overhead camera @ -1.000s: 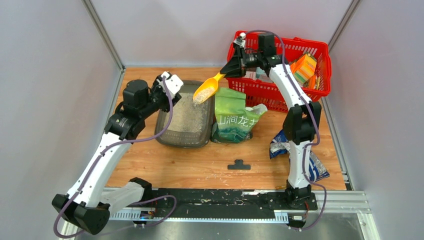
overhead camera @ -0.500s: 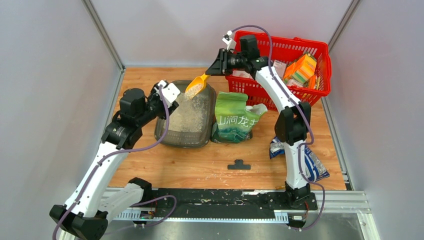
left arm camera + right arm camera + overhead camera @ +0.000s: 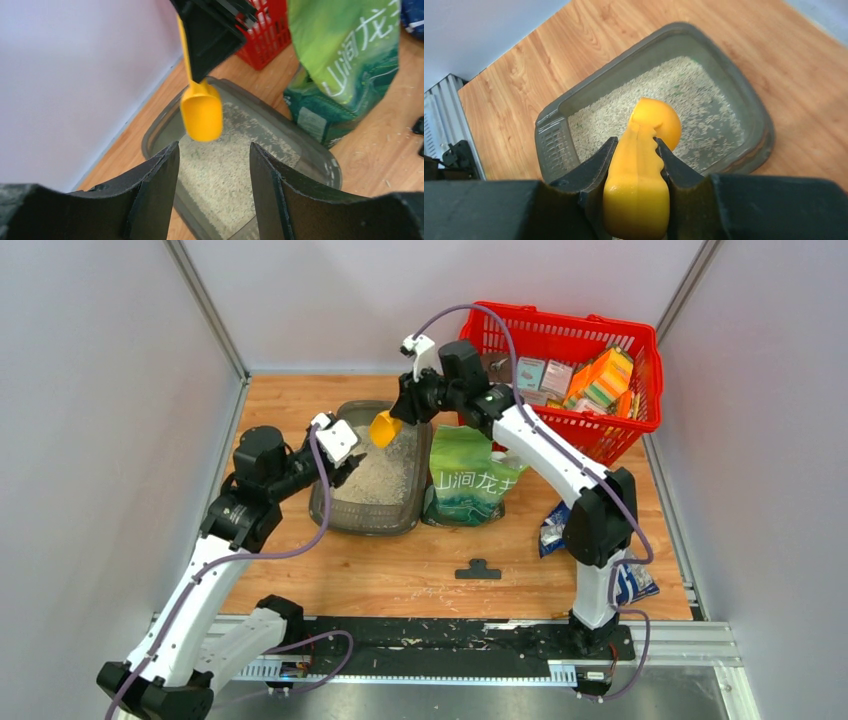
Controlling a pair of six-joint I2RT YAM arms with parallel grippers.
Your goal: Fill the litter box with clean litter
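While the right gripper (image 3: pixel 636 145) clamps tight on the handle of the yellow scoop (image 3: pixel 384 428), that scoop hangs over the far end of the litter box (image 3: pixel 330 505), bowl tipped downward! From the right wrist view both fingers press against the handle's sides, and the rounded back of the bowl faces the camera, so I cannot tell whether anything is inside it. Down below, the clean litter (image 3: pixel 225 170) spreads pale and grainy across the box's floor. The box itself lies flat on the wooden table (image 3: pixel 400 560), left of centre, just beside the green bag (image 3: pixel 470 475) standing to its right. Over on the other side, the left gripper (image 3: pixel 345 465) hovers at the box's left rim with its jaws spread wide and nothing between them; it does not touch the rim. Its camera looks between the two dark fingers at the scoop's underside. At the back right sits a red basket (image 3: pixel 610 435) packed with boxes.
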